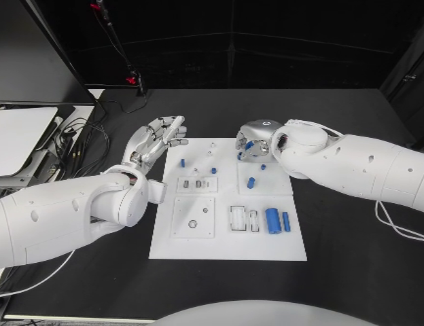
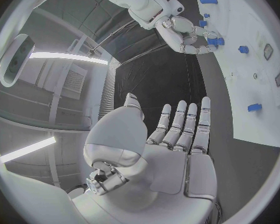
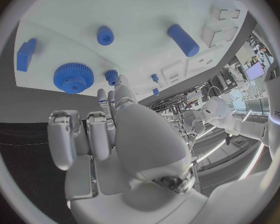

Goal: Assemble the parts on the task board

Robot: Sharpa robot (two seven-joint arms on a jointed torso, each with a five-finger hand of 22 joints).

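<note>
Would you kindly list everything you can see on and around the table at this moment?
task board: one, white, middle of the black table.
blue parts: several; small pegs on the board's far half, one peg mid-board, two longer pieces side by side near the board's right edge.
blue gears: two, one large and one small, on the board just ahead of the right hand.
white panel: one, off the table's left side.
cables: dark, by the table's far-left corner.
left hand: fingers apart, empty, at the board's far-left corner.
right hand: over the board's far edge, grip unclear.

Blue parts (image 1: 272,221), white task board (image 1: 227,248)
</note>
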